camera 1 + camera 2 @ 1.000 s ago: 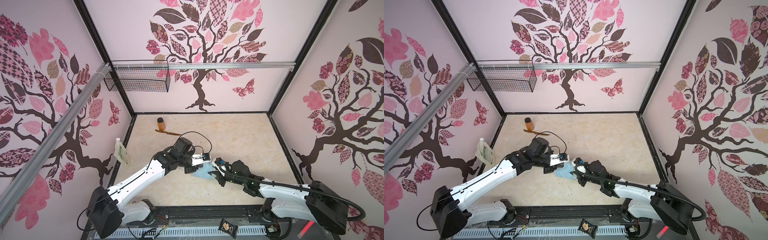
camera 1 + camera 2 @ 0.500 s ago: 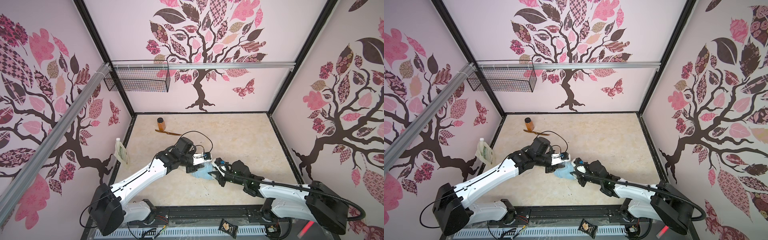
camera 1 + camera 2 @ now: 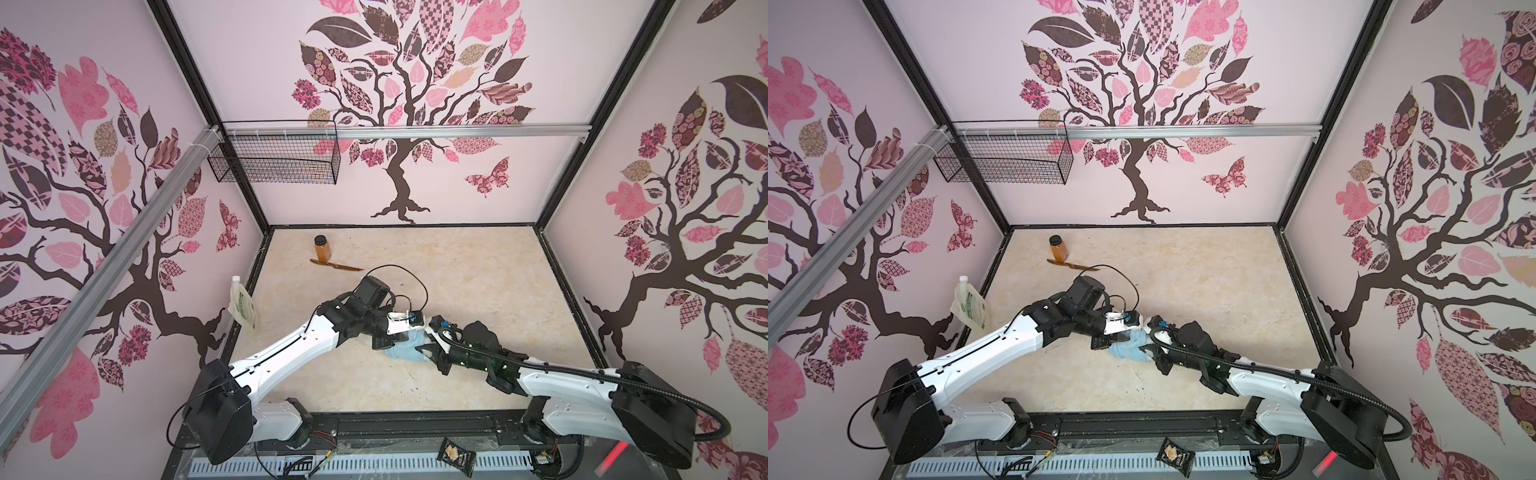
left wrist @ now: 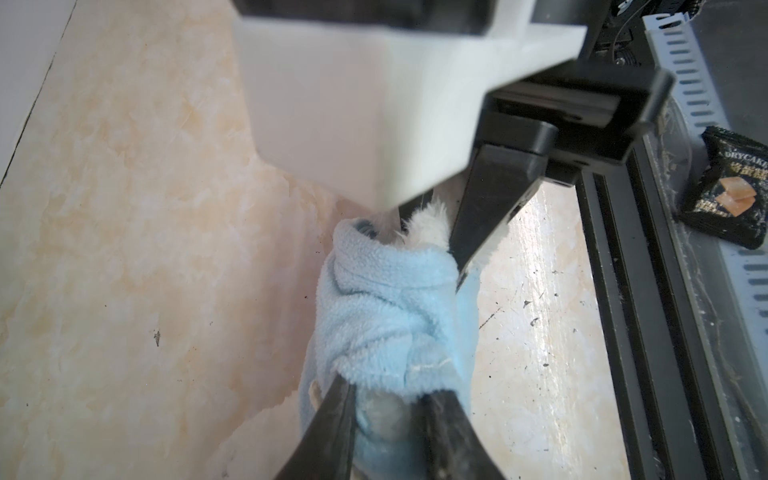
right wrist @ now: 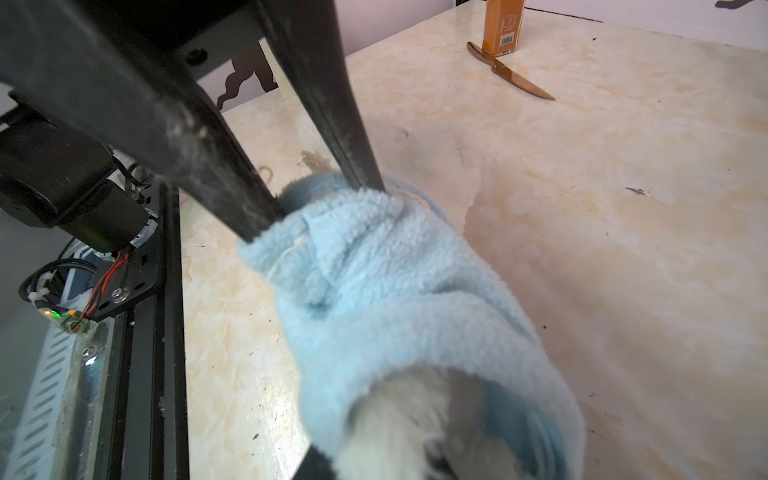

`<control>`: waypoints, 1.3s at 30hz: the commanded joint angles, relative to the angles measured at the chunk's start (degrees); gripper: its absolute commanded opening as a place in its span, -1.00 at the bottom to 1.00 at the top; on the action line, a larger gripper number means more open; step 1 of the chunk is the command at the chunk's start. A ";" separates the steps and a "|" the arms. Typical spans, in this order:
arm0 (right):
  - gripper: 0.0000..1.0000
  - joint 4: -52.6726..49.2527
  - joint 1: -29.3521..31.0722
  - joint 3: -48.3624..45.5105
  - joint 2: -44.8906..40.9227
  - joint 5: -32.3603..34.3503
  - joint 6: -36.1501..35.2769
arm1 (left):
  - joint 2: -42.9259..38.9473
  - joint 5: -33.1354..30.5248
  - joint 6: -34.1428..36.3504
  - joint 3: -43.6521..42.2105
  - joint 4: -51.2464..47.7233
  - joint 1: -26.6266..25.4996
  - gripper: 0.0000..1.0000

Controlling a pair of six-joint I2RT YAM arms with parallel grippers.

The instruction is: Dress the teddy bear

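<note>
On the beige marbled tabletop (image 3: pixel 478 270), scuffed with dark specks, the teddy bear (image 5: pixel 399 424) is near the middle, toward the near edge, mostly swallowed by the light blue shirt (image 3: pixel 405 352). Your right gripper (image 5: pixel 320 203) pinches the bear's white fur. Your left gripper (image 4: pixel 432 245) is at the shirt's hem, and you cannot tell whether it clamps. Far left, an amber jar (image 3: pixel 322 246) stands beside a knife (image 3: pixel 336 265). Tree-patterned walls (image 3: pixel 540 178) enclose the table, with a wire basket (image 3: pixel 274 158) hanging far left.

Both top views look down from high over the table (image 3: pixel 478 270); wrist cameras (very close) share the shirt (image 4: pixel 390 316) at their jaws.
</note>
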 commanded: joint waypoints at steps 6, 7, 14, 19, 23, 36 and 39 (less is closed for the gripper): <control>-0.96 17.00 -0.10 5.21 -1.63 -4.23 8.82 | 5.50 0.95 1.98 -1.18 -2.66 -0.93 -0.47; -0.97 17.67 -0.10 5.51 -1.72 -4.36 9.21 | 5.98 1.17 1.94 -0.98 -2.84 -1.02 -0.52; -0.99 15.93 -0.82 3.37 -3.66 -0.85 7.31 | 1.32 7.85 -4.97 -0.94 2.19 0.76 -1.00; -1.00 13.66 -3.36 -2.60 -6.16 1.60 7.53 | -7.15 16.71 -17.75 -5.38 15.23 5.82 -1.00; -1.00 12.71 -3.42 -5.36 -6.63 3.49 7.74 | -10.97 21.02 -23.06 -7.15 20.78 7.66 -1.00; -1.00 9.38 -4.82 -7.34 -6.46 7.05 4.68 | -17.85 31.29 -36.61 -13.51 33.94 14.14 -1.00; -1.00 8.77 -5.46 -6.89 -5.87 7.14 4.03 | -18.19 33.61 -39.29 -15.28 36.61 14.35 -1.00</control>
